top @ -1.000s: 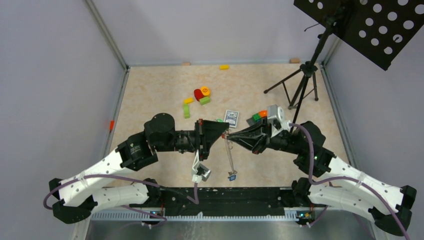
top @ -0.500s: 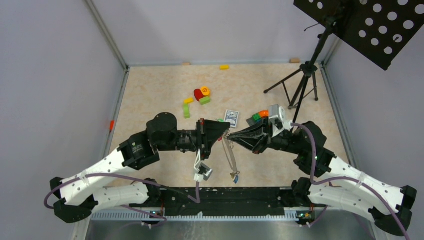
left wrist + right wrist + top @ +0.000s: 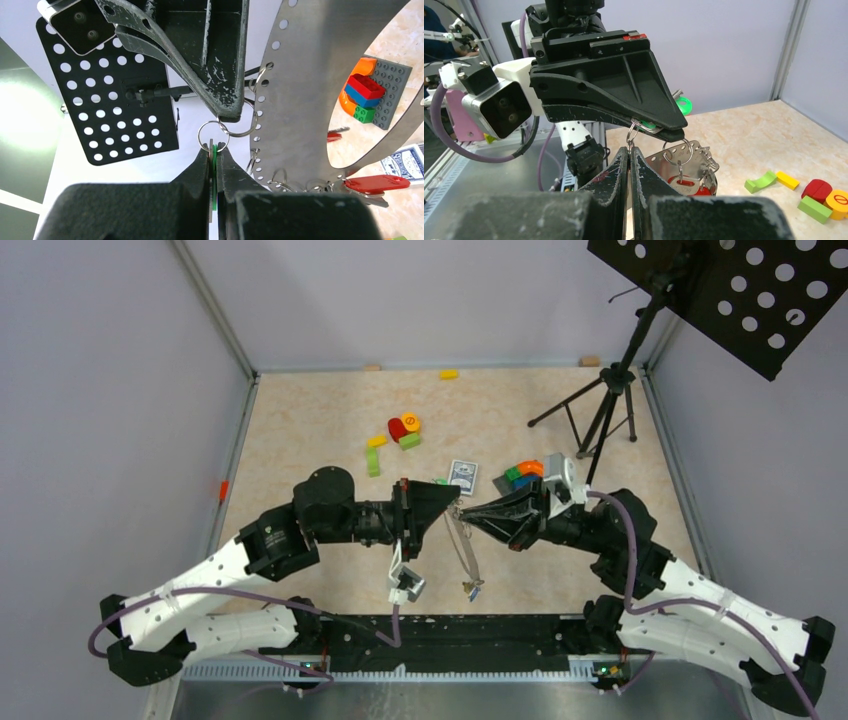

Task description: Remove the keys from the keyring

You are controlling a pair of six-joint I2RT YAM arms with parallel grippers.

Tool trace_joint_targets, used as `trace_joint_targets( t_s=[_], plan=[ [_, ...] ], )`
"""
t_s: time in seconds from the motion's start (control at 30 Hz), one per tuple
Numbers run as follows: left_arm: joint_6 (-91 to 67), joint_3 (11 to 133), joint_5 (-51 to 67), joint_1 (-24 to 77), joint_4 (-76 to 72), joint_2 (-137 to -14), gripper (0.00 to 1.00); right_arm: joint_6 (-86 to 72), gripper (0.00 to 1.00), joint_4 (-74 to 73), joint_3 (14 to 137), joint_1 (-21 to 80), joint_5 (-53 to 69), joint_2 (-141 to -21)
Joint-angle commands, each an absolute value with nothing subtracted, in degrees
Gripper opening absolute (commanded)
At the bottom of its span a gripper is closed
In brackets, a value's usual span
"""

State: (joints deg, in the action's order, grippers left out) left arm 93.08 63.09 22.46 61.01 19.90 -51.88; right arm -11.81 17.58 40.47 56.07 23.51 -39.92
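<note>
My left gripper point(image 3: 452, 504) and right gripper point(image 3: 464, 512) meet tip to tip above the table's near middle. The left gripper point(image 3: 214, 150) is shut on a green-tagged key point(image 3: 215, 165), which carries a small split ring point(image 3: 213, 137). The right gripper point(image 3: 630, 150) is shut on a small split ring point(image 3: 631, 134) just under the left fingers point(image 3: 659, 125). The keyring point(image 3: 465, 555), a wide grey perforated metal loop point(image 3: 300, 100), hangs below both grippers. A red-tagged key point(image 3: 377, 182) and several small rings hang from it point(image 3: 684, 170). Other keys are hard to make out.
A playing-card box point(image 3: 462, 475) lies just behind the grippers. Stacked toy blocks on a grey plate point(image 3: 525, 473) sit by the right arm. More blocks point(image 3: 403, 430) lie farther back. A tripod point(image 3: 600, 410) with a black perforated board point(image 3: 740, 290) stands at the back right.
The hanging keyring's lower end has swung slightly right and up. The right arm has shifted a little right, showing more of the blocks behind it. Both grippers stay shut.
</note>
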Motion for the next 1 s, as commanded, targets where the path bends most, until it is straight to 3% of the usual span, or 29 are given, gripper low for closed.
trace_joint_targets(
  t_s=[0.0, 0.73, 0.97],
  plan=[
    [92.5, 62.4, 21.3, 61.1, 15.9, -50.2, 0.00, -12.9, 0.00, 21.7, 40.5, 56.2, 22.0, -37.8],
    [89.4, 57.9, 21.9, 61.1, 13.8, -49.1, 0.00, -21.2, 0.00, 34.0, 37.4, 56.2, 16.8, -37.1],
    [89.7, 58.4, 21.4, 61.2, 13.4, -49.1, 0.00, -20.7, 0.00, 32.1, 36.7, 56.2, 16.4, -36.5]
  ],
)
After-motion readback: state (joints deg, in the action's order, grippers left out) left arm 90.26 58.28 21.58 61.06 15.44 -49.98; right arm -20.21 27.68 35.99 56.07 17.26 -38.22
